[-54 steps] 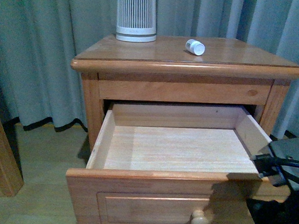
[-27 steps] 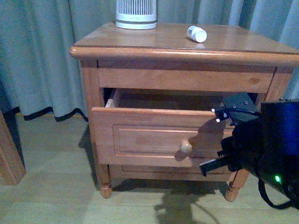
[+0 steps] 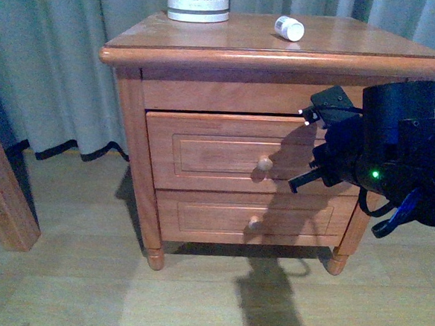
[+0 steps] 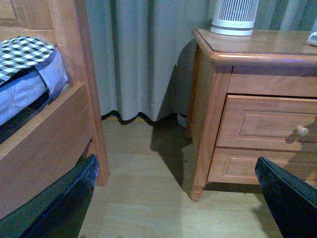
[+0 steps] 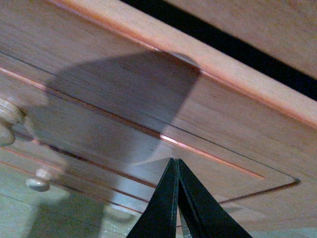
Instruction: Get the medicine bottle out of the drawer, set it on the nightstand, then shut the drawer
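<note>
The medicine bottle [image 3: 290, 28] lies on its side on the nightstand [image 3: 210, 50] top, right of centre; its edge shows in the left wrist view [image 4: 313, 38]. The upper drawer [image 3: 226, 152] is pushed in flush, its round knob [image 3: 264, 164] showing. My right gripper [image 3: 302, 150] is shut and empty, its tips against the drawer front's right part; in the right wrist view [image 5: 174, 166] the closed fingers press on the panel [image 5: 148, 99]. My left gripper [image 4: 176, 198] is open and empty, low over the floor left of the nightstand [image 4: 237, 54].
A tall white ribbed device [image 3: 198, 1] stands at the top's back left. The lower drawer [image 3: 251, 219] is closed. Grey curtains [image 3: 53, 54] hang behind. A wooden bed frame [image 4: 54, 129] with checked bedding stands at the left.
The drawer went from wide open to half shut to fully shut. My right arm moved in and up against the drawer front. The view drew slightly closer and lower.
</note>
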`<action>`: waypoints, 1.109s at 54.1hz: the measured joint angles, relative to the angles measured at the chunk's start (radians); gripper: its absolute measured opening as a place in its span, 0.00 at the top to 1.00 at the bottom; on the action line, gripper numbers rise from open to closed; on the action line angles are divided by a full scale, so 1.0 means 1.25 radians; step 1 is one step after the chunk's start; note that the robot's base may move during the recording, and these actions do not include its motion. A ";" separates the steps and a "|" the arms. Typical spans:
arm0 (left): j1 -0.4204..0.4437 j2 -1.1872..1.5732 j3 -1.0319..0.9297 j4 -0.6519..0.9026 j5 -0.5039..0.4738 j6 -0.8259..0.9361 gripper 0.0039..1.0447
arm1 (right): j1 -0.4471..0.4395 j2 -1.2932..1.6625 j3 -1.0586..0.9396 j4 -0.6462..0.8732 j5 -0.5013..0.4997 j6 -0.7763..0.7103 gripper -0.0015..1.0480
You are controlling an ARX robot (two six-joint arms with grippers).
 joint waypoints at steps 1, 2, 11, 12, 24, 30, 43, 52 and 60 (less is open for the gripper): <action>0.000 0.000 0.000 0.000 0.000 0.000 0.06 | -0.001 0.001 0.006 -0.003 -0.002 -0.002 0.97; 0.000 0.000 0.000 0.000 0.000 0.000 0.06 | -0.001 0.001 0.008 -0.005 -0.003 -0.003 0.97; 0.000 0.000 0.000 0.000 0.000 0.000 0.06 | -0.010 0.012 0.039 -0.034 -0.028 -0.018 0.97; 0.000 0.000 0.000 0.000 0.000 0.000 0.06 | -0.011 0.012 0.041 -0.036 -0.030 -0.019 0.97; 0.000 0.000 0.000 0.000 0.000 0.000 0.06 | -0.033 0.021 0.065 -0.074 -0.066 -0.022 0.97; 0.000 0.000 0.000 0.000 0.000 0.000 0.06 | -0.042 0.021 0.072 -0.084 -0.085 -0.017 0.97; 0.000 0.000 0.000 0.000 0.000 0.000 0.06 | -0.048 0.017 0.074 -0.095 -0.098 0.047 0.97; 0.000 0.000 0.000 0.000 0.000 0.000 0.06 | -0.059 -0.079 -0.031 -0.092 -0.068 0.201 0.97; 0.000 0.000 0.000 0.000 0.000 0.000 0.06 | -0.026 -0.208 -0.168 -0.100 -0.100 0.348 0.97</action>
